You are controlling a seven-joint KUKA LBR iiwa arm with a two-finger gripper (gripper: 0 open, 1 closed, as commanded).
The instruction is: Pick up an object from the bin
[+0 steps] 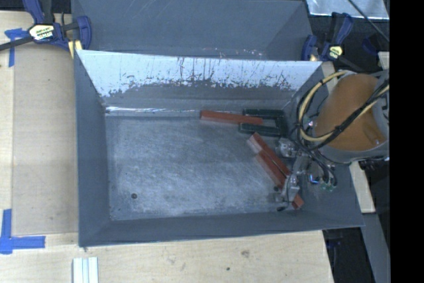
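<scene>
One gripper [289, 195], mine, low in bin's [93, 162] near-right corner; jaw state: cannot tell. Red-brown bar [267, 159] slants up-left from me. Risk: gripped at its end against wall, bar pivots and slips out.

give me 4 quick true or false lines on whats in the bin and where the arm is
1. The gripper is down at the bin's right end in this view. True.
2. A red-brown stick lies along the far wall. True.
3. The black thing lies at the view's left end. False: it lies by the far wall, at that stick's right end.
4. A heap of things covers the floor. False: there are just a few things, all toward the view's right.
</scene>
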